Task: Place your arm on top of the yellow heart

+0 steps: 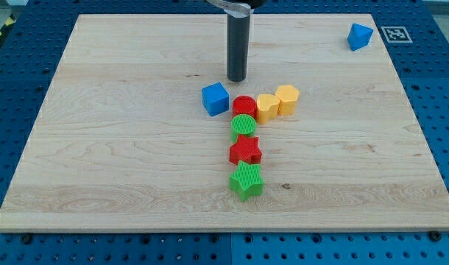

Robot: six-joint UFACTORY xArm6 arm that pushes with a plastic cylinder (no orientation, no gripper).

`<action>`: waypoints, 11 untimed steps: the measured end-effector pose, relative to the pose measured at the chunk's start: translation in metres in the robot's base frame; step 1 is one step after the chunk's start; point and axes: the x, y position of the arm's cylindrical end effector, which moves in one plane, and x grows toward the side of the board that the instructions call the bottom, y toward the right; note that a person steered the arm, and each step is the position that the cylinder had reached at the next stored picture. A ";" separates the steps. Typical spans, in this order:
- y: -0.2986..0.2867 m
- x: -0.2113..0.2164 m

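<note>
The yellow heart (266, 107) lies near the board's middle, touching a yellow hexagon (287, 99) on its right and a red cylinder (244, 107) on its left. My tip (237, 79) rests on the board just above the red cylinder, up and to the left of the yellow heart, apart from it. A blue cube (216, 99) sits just below and left of the tip.
Below the red cylinder run a green cylinder (243, 126), a red star (245, 151) and a green star (246, 180) in a column. A blue block (360, 35) lies at the top right of the wooden board (99, 147).
</note>
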 end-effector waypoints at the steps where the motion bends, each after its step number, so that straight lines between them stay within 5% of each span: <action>1: 0.005 0.000; 11: 0.034 0.000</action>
